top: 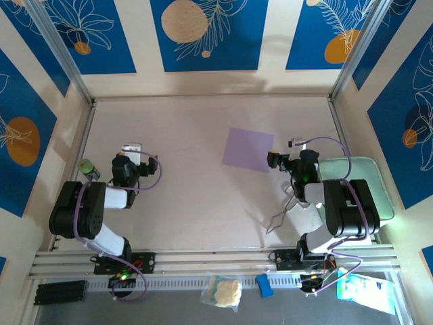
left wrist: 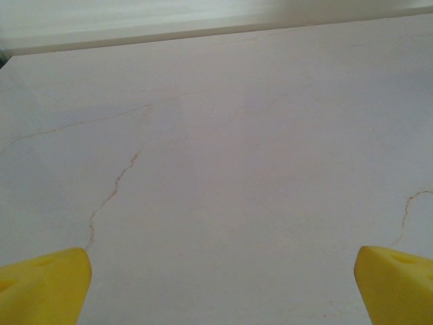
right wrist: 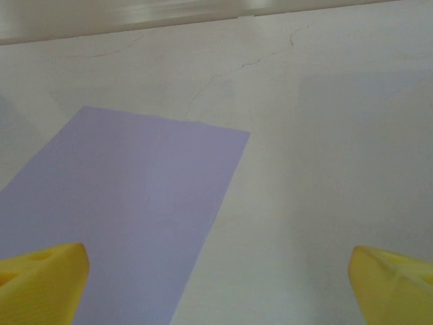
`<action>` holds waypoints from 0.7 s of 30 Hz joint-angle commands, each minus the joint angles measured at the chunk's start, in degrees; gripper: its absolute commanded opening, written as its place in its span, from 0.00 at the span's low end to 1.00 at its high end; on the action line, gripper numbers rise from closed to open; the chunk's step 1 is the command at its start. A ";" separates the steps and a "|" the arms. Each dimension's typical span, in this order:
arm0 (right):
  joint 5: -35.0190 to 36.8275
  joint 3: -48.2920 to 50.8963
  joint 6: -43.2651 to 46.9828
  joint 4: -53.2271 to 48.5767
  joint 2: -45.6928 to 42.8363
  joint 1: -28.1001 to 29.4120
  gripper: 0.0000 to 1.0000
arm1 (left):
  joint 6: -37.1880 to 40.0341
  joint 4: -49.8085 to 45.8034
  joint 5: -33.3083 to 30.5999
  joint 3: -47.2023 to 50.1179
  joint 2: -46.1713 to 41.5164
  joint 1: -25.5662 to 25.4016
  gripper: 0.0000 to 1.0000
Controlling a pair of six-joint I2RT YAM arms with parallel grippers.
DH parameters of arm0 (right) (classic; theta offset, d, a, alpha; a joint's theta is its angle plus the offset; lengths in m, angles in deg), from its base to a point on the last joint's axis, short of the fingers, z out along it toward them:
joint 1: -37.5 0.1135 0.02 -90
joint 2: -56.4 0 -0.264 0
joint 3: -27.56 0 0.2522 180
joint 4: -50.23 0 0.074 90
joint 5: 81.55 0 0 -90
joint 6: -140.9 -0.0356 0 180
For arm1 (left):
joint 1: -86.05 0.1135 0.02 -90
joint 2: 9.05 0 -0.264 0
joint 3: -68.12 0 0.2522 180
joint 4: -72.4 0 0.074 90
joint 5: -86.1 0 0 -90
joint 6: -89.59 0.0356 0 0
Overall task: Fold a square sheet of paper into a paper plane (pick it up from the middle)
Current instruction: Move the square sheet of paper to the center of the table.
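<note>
The square sheet of paper (top: 248, 149), plain lavender, lies flat and uncreased on the pale table, right of centre. My right gripper (top: 276, 161) sits low at the sheet's right edge. In the right wrist view the right gripper (right wrist: 216, 288) stands open. Its yellow fingertips (right wrist: 42, 279) are far apart, the left one over the sheet (right wrist: 135, 203) and the other over bare table. My left gripper (top: 132, 150) rests well to the left of the paper. In the left wrist view the left gripper (left wrist: 220, 291) is open, with bare table between its yellow fingertips (left wrist: 42, 284).
A pale mint-green tray (top: 380, 177) sits at the right edge, partly under the right arm. A small green-topped object (top: 86, 167) stands by the left wall. Tall walls (top: 210, 98) border the table. A small bag (top: 223, 291) and a blue item (top: 264, 284) lie below the front rail.
</note>
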 commanded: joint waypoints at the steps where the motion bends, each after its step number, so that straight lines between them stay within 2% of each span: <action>1: -0.85 -1.26 0.84 -0.01 0.06 -0.34 0.99 | 0.73 0.07 1.21 -0.82 0.26 -0.37 0.99; 21: -0.84 -1.50 0.80 -0.92 -0.69 -0.24 0.99 | 0.21 2.28 0.24 0.30 0.18 -0.41 1.00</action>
